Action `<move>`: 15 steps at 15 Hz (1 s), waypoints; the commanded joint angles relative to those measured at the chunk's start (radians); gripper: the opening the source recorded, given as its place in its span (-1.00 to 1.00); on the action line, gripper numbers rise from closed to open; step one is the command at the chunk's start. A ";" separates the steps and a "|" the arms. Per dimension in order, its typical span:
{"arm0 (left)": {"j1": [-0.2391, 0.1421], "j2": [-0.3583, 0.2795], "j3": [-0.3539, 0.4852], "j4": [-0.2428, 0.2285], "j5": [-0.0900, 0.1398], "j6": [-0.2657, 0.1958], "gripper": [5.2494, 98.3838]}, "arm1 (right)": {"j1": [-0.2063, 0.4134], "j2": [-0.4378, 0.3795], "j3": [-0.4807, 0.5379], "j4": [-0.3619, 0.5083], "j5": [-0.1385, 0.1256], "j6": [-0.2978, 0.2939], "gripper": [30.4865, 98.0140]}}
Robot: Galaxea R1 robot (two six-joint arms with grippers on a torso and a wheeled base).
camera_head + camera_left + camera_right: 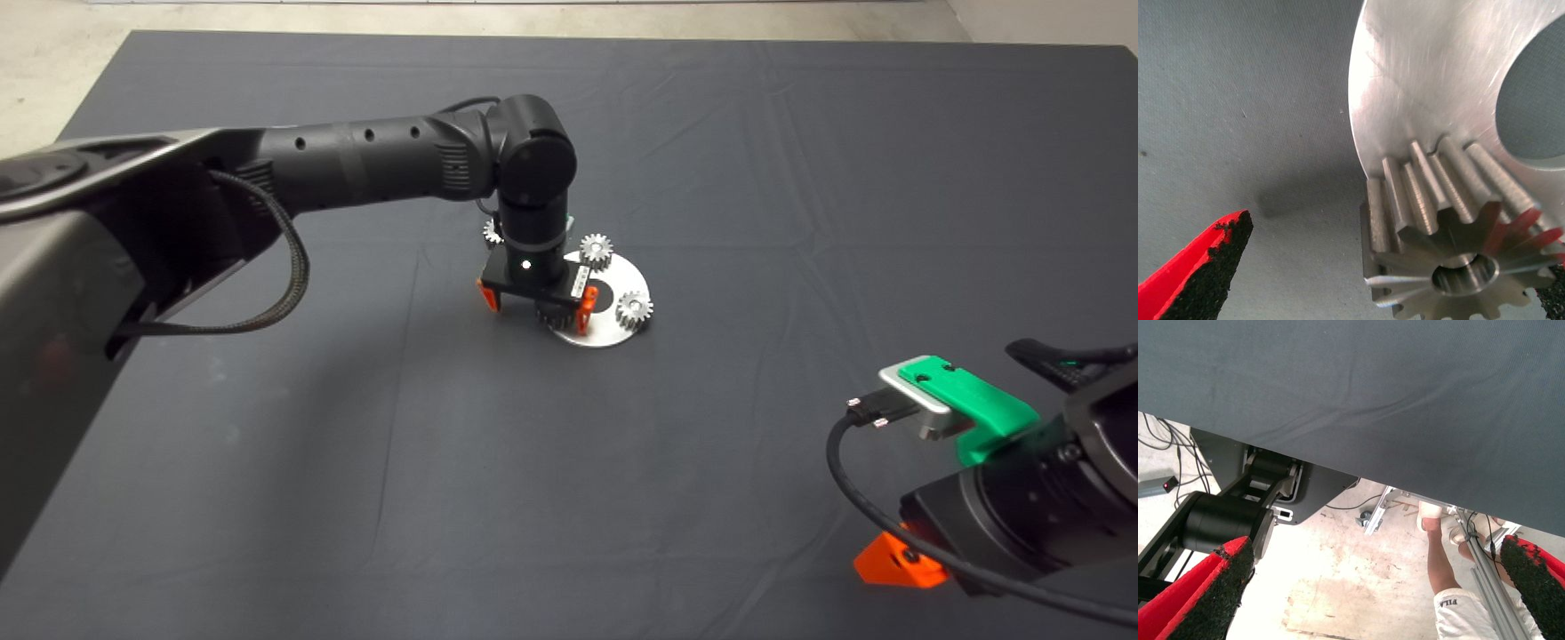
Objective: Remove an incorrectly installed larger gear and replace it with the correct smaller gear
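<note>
The left gripper (537, 305) hangs over the near-left rim of the round plate (613, 331), its fingers (1201, 275) spread wide apart around a gear (1451, 267). That gear sits flat on the plate, centre hole facing up, axis upright. Two more gears (597, 251) (634, 308) stand on the plate, one at the back and one at the right. The right gripper (1371, 600) waits at the lower right, jaws apart, holding nothing.

A dark mat (756, 178) covers the table, creased in places. A round silver plate (613, 331) (carrying gears) lies directly on it, near the middle, well away from every edge.
</note>
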 commanded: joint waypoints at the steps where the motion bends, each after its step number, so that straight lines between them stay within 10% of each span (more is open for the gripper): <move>1: -0.013 0.004 -0.016 -0.001 0.000 0.020 1.00 | 0.014 -0.006 0.002 -0.005 -0.109 0.000 0.99; 5: -0.016 0.004 -0.024 -0.001 -0.041 0.023 1.00 | 0.014 -0.006 0.002 -0.005 -0.109 0.000 0.99; 15: -0.021 0.003 -0.056 -0.003 -0.046 0.059 0.93 | 0.012 -0.001 0.002 -0.005 -0.109 0.000 0.99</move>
